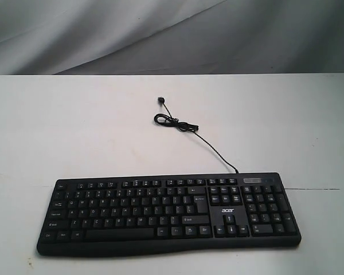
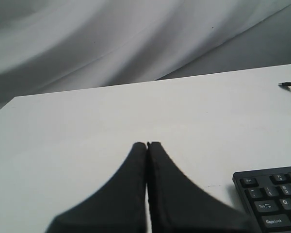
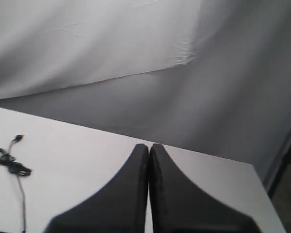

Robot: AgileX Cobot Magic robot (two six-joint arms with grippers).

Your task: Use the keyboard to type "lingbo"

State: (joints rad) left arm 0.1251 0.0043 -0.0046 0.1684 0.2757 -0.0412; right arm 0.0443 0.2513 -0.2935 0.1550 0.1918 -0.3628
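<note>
We count one keyboard (image 1: 169, 215) on the white desk (image 1: 74, 126) — a wide black board with white legends, a number pad and an "acer" logo — lying flat along the desk's edge nearest the exterior camera, roughly midway between the left and right edges. One thin black cable (image 1: 206, 143) leaves its back edge above the number pad, runs toward the middle of the desk, bunches into a small coil and ends in a single plug (image 1: 160, 101) lying loose on the surface. We see two grippers, each only in its own wrist view. The left gripper (image 2: 146, 144) has its two dark fingers pressed together with nothing between them, above bare desk beside the keyboard's Esc corner. The right gripper (image 3: 149, 145) is likewise closed tight and empty, pointing toward the desk's far right corner. One grey cloth (image 1: 160, 34) hangs behind the desk.
</note>
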